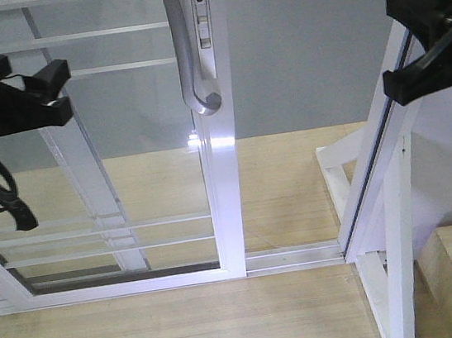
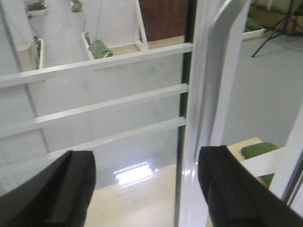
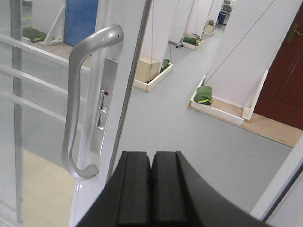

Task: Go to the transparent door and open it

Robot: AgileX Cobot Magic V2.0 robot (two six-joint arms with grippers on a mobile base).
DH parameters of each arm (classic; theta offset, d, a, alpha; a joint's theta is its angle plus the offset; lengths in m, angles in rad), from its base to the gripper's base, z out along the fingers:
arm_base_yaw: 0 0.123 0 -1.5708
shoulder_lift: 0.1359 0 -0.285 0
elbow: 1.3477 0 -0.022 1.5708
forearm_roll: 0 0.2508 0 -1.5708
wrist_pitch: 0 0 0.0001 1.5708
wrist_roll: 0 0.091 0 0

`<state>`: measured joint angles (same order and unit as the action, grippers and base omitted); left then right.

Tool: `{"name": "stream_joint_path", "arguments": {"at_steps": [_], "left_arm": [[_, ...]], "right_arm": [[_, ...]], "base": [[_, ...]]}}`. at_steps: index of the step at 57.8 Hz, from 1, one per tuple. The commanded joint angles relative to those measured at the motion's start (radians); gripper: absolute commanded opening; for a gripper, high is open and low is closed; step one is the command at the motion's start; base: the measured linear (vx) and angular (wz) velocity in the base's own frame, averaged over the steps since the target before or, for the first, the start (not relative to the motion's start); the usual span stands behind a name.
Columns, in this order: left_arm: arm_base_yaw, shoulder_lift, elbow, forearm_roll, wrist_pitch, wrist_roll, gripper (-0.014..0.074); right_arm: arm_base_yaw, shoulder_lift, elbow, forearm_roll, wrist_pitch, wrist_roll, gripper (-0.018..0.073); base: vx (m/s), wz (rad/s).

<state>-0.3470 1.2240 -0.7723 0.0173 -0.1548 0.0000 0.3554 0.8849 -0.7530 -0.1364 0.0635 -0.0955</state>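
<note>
**A:** Where does the transparent door point(image 1: 223, 178) stand?

**B:** It is straight ahead of the robot. Its curved grey pull handle point(image 1: 185, 49) is fixed to the white upright at the door's right edge. Thin white bars point(image 2: 94, 106) cross the glass to the left of the handle.

**A:** And the left gripper point(image 2: 147, 161)?

**B:** It is spread wide and has hold of nothing. In its wrist view one black finger point(image 2: 222, 184) sits just below the handle, and the other is well to the left of it, in front of the glass. Whether either finger touches the door cannot be told.

**A:** What about the right gripper point(image 3: 151, 161)?

**B:** Its two fingers are pressed together and nothing is between them. In its wrist view it lies to the right of the handle and lower, apart from it. The lock plate point(image 3: 102, 113) is beside the handle, on the same upright.

**A:** What lies to the right of the handle?

**B:** There is an open stretch of floor track point(image 1: 296, 256), then a second white-framed panel point(image 1: 387, 123) that appears tilted in the front view. Pale wooden flooring point(image 1: 188, 324) runs below the handle, on the near side of the track.
</note>
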Motion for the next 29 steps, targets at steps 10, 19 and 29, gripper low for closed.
{"name": "stream_joint_path", "arguments": {"at_steps": [10, 19, 29], "left_arm": [[-0.119, 0.179, -0.040, -0.010, -0.375, 0.000, 0.0559], [-0.145, 0.306, -0.118, -0.010, -0.428, -0.009, 0.0559], [-0.145, 0.424, -0.258, -0.010, -0.426, -0.010, 0.0559]], "right_arm": [[-0.004, -0.075, -0.016, -0.005, -0.033, -0.008, -0.0004], [-0.004, -0.075, -0.016, -0.003, -0.002, -0.008, -0.0004], [-0.004, -0.074, -0.016, -0.002, 0.004, -0.008, -0.0004]], "base": [[0.00, 0.00], [0.00, 0.00], [0.00, 0.00]]}}
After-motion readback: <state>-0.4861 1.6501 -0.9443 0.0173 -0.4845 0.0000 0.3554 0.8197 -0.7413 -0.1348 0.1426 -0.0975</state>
